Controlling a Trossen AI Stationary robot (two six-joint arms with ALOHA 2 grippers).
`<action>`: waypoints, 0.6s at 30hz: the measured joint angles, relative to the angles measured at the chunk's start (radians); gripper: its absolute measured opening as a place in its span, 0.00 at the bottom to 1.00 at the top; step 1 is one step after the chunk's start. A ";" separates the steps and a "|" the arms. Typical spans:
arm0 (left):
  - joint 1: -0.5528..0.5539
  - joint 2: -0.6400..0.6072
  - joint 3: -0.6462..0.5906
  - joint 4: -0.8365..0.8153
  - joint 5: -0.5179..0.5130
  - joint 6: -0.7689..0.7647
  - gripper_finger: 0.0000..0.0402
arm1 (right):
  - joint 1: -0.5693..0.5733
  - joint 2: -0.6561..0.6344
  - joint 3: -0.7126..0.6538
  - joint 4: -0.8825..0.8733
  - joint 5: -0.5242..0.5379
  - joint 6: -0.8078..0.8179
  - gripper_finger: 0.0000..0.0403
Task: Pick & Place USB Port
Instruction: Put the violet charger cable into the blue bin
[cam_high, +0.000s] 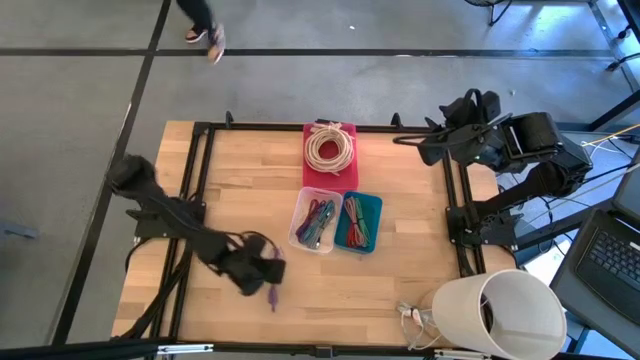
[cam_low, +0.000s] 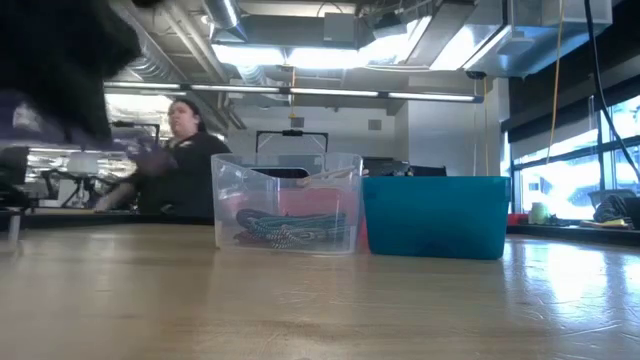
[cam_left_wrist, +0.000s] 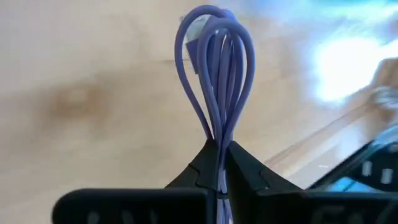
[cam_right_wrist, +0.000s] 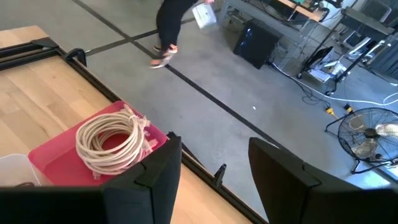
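Note:
My left gripper is over the near left part of the table, shut on a coiled purple cable whose loops stick out past the fingertips; its end shows as a purple tip in the high view. My right gripper waits open beyond the table's far right corner. A clear bin of coloured cables, a teal bin and a pink bin with a white cable coil sit mid-table. My left gripper pinches the purple cable's bundled loops between its two fingers, near where the strands gather. The loops fan out beyond the fingertips. Whether the cable rests on the table, the frames leave unclear.
A white cylindrical container lies at the near right corner, with small white cabling beside it. A laptop stands off the right edge. A person stands behind the table. Bare wood lies between the left gripper and the bins.

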 joint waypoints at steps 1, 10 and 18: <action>-0.016 -0.052 -0.001 -0.051 -0.038 -0.011 0.02 | 0.000 0.000 0.000 0.000 -0.002 -0.001 0.47; -0.026 -0.434 0.000 0.010 -0.776 0.529 0.01 | 0.000 0.009 0.000 0.006 -0.053 0.004 0.47; 0.353 -0.542 0.001 0.732 -0.297 1.541 0.01 | 0.000 0.037 0.000 0.188 -0.233 -0.163 0.47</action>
